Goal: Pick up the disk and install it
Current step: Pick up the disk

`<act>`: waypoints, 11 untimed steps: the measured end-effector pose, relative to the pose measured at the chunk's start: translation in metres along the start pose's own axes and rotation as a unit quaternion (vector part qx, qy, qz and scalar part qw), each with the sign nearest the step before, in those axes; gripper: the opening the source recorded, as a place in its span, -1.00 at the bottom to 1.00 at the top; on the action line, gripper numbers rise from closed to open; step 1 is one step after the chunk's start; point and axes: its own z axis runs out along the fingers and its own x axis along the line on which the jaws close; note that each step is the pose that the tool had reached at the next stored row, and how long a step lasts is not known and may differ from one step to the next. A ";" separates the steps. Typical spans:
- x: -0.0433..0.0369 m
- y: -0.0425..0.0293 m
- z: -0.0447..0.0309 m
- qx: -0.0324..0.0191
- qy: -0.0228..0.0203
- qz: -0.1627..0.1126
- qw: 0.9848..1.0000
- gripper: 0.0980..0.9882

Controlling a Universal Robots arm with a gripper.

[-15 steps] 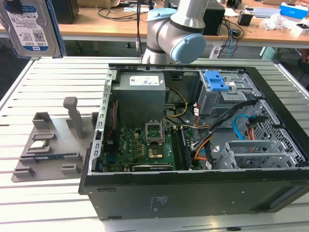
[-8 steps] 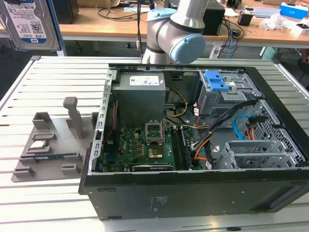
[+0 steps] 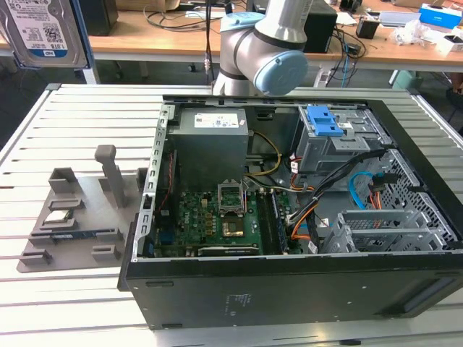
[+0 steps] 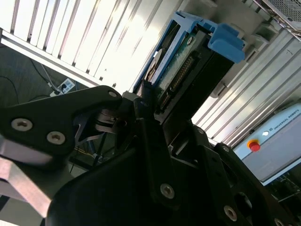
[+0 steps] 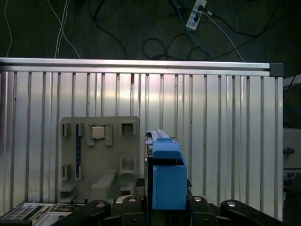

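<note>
One pincer (image 5: 167, 192) around one disk (image 5: 165, 167)

**Ribbed metal bench in a busy workshop**

The tabletop (image 3: 65, 303) is a broad deck of pale aluminium slats with dark grooves running between them. In the second wrist view, light glares off it in long white streaks. Behind it in the exterior view runs a long wooden desk (image 3: 152, 45) strewn with black cables (image 3: 173, 16). A dark box (image 3: 98, 14) stands on the desk towards the exterior view's left, and a blue-and-white carton (image 3: 440, 16) lies at the exterior view's right. In the first wrist view, the floor (image 5: 94, 28) past the tabletop's far edge is dark. Loose leads (image 5: 160, 47) loop across it near a white power strip (image 5: 194, 18).
</note>
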 end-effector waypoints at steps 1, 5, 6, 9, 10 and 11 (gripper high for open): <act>0.0000 0.0001 0.0000 0.000 0.000 0.000 1.000 -0.40; 0.0000 0.0000 -0.0002 0.000 0.000 0.000 1.000 -0.40; 0.0000 -0.0009 -0.0003 0.000 0.000 0.000 1.000 -0.40; 0.0002 -0.0109 -0.0007 0.000 0.000 0.000 1.000 -0.40; 0.0002 -0.0136 -0.0008 0.000 0.000 0.000 1.000 -0.40; 0.0003 -0.0164 -0.0009 0.000 0.000 0.000 1.000 -0.40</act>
